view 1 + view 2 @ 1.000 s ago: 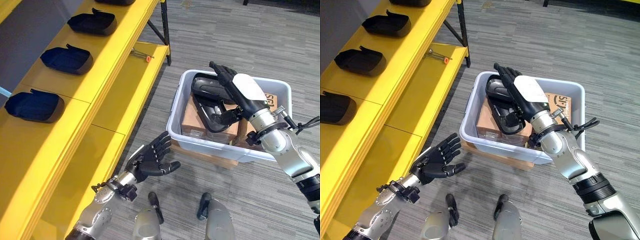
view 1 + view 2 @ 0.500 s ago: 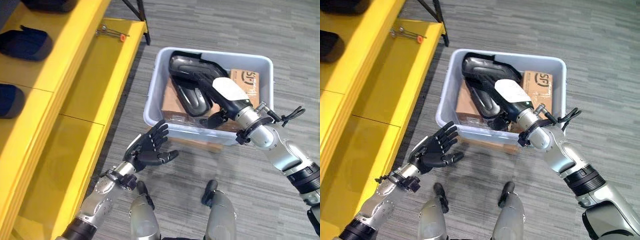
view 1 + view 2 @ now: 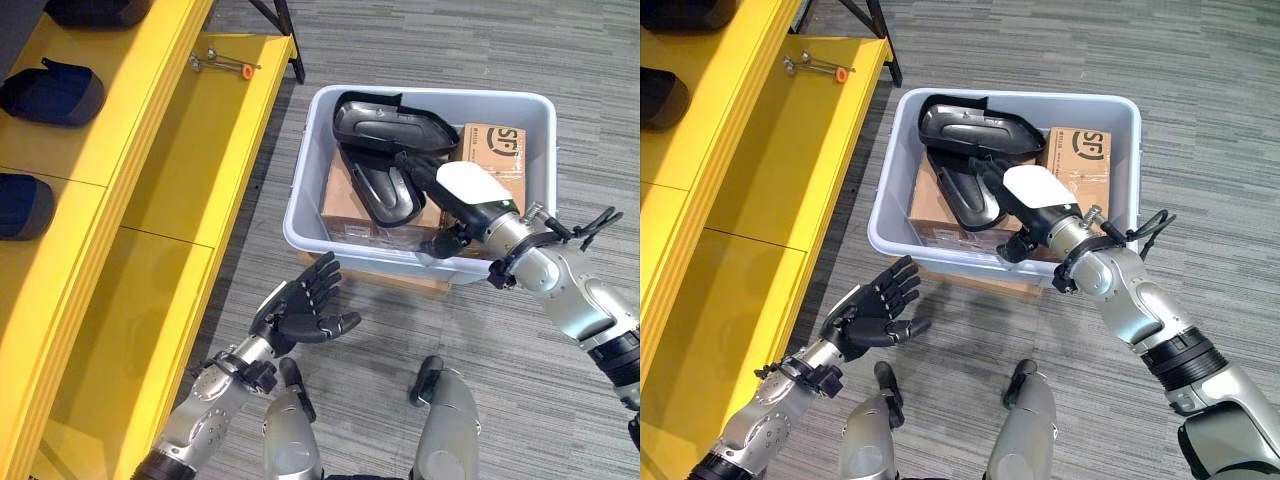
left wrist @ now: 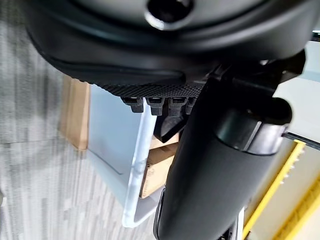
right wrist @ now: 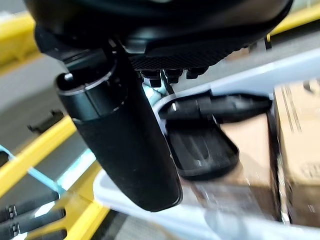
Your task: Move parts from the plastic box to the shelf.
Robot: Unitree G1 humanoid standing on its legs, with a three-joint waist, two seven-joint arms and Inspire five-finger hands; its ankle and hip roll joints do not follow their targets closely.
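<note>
A grey plastic box point(image 3: 300, 170) stands on the floor beside the yellow shelf point(image 3: 120, 150). Two black moulded parts lie in it: one point(image 3: 385, 118) across the far end, one point(image 3: 385, 198) below it on a brown carton. My right hand point(image 3: 468, 190), white-backed, reaches in over the box's near rim, open, its fingers straight over the nearer part point(image 5: 200, 145) and its thumb by the rim. My left hand point(image 3: 300, 312) hovers open, palm inward, over the floor in front of the box, holding nothing. The box wall point(image 4: 112, 150) shows past it in the left wrist view.
Black parts point(image 3: 50, 90) point(image 3: 20, 205) rest in a row on the upper shelf board. Small tools with an orange tip point(image 3: 225, 65) lie on the lower board. A printed carton point(image 3: 495, 150) fills the box's right side. Grey carpet surrounds the box.
The camera has swung toward the box. My right hand has drawn back from the far part to the box's near side and lowered. The left hand stays open, palm inward.
</note>
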